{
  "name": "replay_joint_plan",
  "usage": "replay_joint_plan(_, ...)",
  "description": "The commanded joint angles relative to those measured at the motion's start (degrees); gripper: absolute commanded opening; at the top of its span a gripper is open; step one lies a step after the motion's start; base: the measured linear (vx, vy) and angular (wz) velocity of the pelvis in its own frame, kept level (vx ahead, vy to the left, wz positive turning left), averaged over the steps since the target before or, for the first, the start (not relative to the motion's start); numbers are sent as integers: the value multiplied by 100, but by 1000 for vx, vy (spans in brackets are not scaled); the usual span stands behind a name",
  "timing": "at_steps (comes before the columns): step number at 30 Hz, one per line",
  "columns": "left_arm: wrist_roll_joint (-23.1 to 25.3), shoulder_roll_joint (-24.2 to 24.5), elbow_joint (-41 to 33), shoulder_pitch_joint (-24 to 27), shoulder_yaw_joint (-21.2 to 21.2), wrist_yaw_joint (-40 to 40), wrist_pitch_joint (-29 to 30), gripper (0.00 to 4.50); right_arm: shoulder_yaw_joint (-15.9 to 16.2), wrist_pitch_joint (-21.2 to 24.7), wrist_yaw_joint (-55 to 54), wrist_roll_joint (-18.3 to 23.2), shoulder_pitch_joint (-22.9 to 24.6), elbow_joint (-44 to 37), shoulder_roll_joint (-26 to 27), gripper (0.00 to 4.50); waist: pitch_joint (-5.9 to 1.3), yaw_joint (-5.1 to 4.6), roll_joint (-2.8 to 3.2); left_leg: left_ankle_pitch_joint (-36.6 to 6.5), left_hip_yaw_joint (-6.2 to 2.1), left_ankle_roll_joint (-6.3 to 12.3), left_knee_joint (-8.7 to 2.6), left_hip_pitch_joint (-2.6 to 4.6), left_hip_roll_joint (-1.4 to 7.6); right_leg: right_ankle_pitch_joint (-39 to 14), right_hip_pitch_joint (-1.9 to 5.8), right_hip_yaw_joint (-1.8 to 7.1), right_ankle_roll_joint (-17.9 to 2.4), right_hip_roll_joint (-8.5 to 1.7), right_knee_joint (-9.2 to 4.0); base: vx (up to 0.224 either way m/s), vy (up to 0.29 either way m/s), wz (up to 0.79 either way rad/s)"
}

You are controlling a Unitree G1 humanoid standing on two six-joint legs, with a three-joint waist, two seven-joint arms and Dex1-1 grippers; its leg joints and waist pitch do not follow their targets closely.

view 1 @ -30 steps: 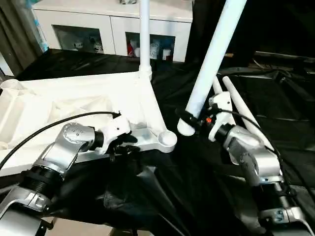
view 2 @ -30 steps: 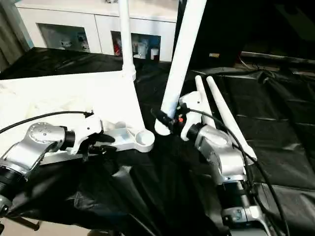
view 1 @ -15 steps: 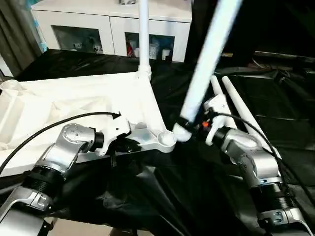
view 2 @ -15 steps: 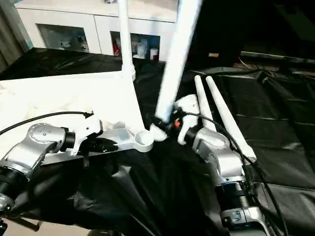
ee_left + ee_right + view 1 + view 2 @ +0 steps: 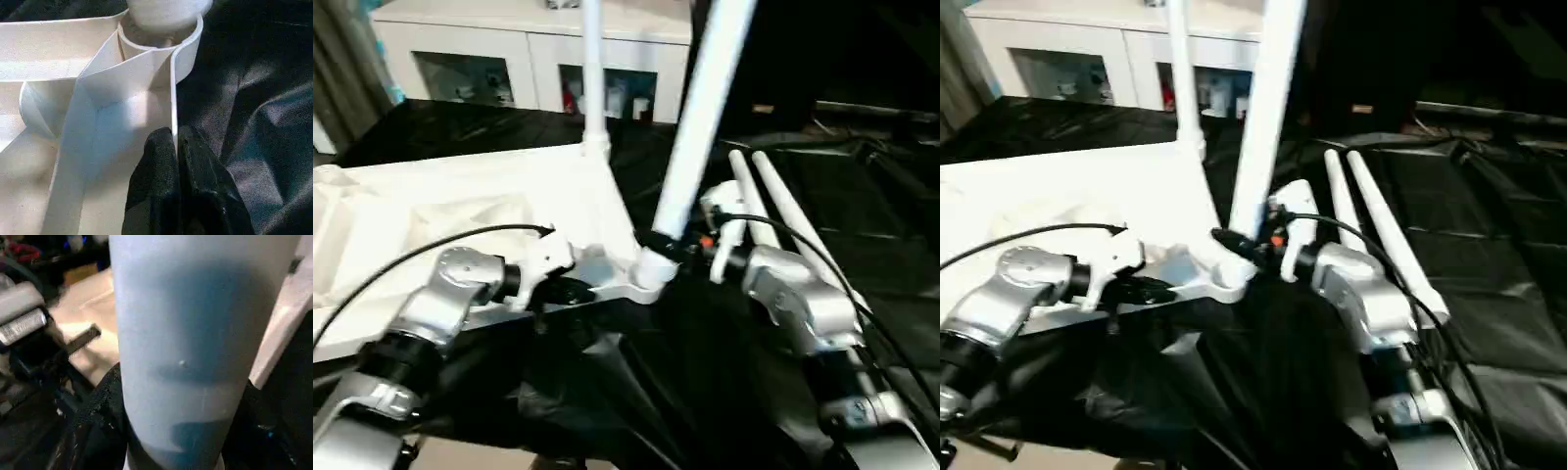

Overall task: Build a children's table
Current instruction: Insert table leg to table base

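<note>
Leg [image 5: 700,108] reached socket, between jaws.

White glass-door cabinet [image 5: 533,59], black sheeting [image 5: 862,225]

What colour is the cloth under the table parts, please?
Black, glossy plastic-looking cloth; clearest in the left eye view.

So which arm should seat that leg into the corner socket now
Right. The right gripper already holds the leg with its base over the corner socket, while the left gripper pinches the tabletop rim.
</note>
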Motion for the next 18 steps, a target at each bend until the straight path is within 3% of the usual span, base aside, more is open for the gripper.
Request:
replay_joint_plan(1, -3, -118, -59, 44, -101, 25, -85, 0, 92, 27, 66, -153, -35, 67, -76, 191, -480, -38, 33, -2065, -108, -363, -491, 215, 295, -1653, 166, 259, -1194, -382, -432, 0, 0, 0)
replay_joint_plan(2, 0, -122, -56, 44, -95, 27, -90, 0, 120, -4, 64, -202, -35, 109, -80, 191, -477, -40, 8, -2066, -105, -356, -497, 207, 296, -1694, 171, 259, -1165, -382, -439, 0, 0, 0)
replay_joint_plan(7, 20, -135, -90, 57, -55, 12, -137, 0, 124, -115, 75, -231, -78, 263, -35, 191, -469, -42, 14, -2189, -122, -377, -498, 221, 302, -2050, 151, 264, -1068, -405, -469, 0, 0, 0)
replay_joint_plan(18, -36, -70, -339, 211, -17, -221, -165, 0, 23, -413, -78, -311, -273, 824, 165, 191, -495, -62, 0, -1973, -107, -319, -496, 189, 295, -1717, 175, 257, -1149, -387, -430, 0, 0, 0)
